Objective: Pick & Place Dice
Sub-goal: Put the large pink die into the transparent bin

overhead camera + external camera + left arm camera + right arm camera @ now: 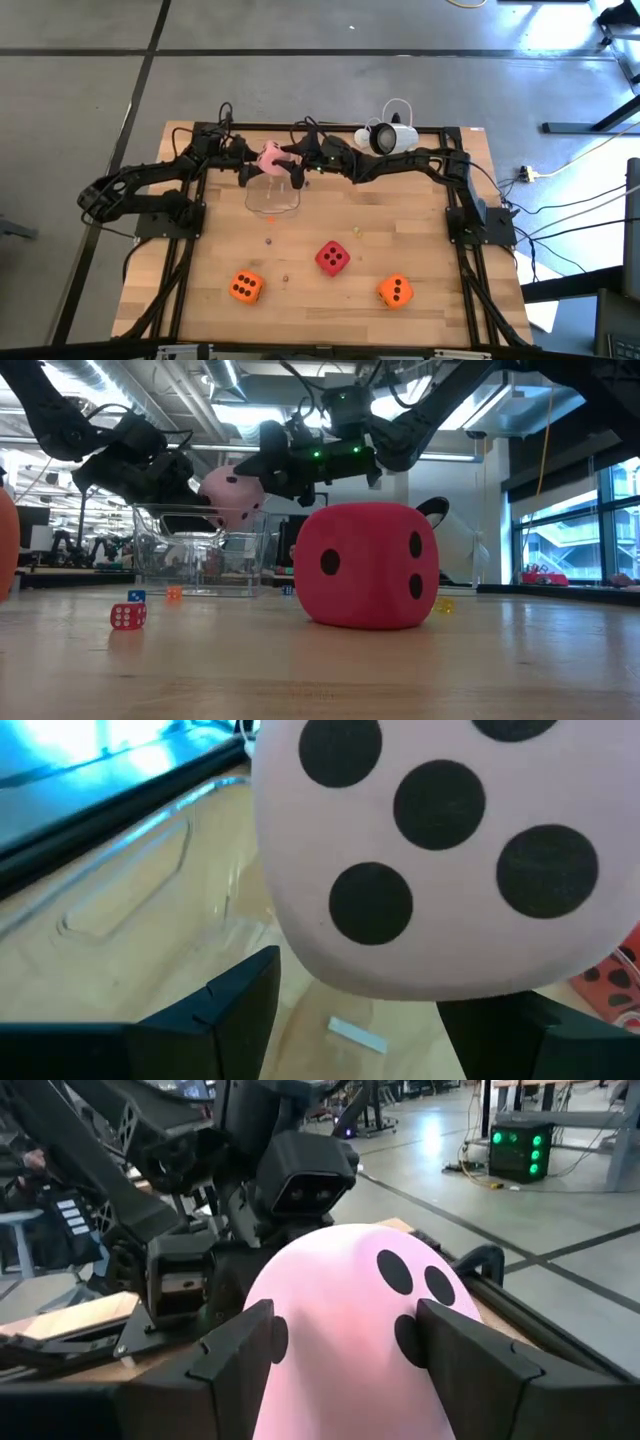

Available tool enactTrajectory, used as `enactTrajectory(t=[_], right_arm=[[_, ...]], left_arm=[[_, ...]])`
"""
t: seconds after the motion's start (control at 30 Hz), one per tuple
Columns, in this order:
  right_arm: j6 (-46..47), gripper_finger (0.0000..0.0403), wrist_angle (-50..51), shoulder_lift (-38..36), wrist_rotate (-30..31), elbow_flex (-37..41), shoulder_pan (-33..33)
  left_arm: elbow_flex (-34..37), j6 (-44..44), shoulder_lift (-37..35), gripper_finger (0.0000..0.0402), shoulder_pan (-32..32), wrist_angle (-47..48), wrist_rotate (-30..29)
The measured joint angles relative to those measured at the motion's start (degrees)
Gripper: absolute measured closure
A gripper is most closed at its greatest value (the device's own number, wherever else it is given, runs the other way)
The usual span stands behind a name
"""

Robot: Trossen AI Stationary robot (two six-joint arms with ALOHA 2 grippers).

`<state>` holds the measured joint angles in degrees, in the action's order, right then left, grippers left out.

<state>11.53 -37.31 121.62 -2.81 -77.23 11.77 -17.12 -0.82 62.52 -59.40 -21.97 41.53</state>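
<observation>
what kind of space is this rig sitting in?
Most likely a robotics lab or open workshop. The wooden table stands on a bare concrete floor with loose cables; the low view shows exposed ceiling ducts, and more benches stand behind.

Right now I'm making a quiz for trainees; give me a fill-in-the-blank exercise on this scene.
1. The die held between both grippers above the clear container is ____.
2. The number of large orange dice on the table is ____.
3. The die lying between one large orange die and the other large orange die is ____.

Missing words: pink; two; red
</observation>
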Motion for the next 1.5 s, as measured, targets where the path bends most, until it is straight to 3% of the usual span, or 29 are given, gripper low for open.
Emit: enactTrajectory(t=[1.5], right_arm=[[-6.54, 0.016, 10.74, -4.98, -2.53, 0.04, -0.02]], left_arm=[[-0.22, -1.22, -0.15, 0.0149, 0.02, 5.55, 0.3]])
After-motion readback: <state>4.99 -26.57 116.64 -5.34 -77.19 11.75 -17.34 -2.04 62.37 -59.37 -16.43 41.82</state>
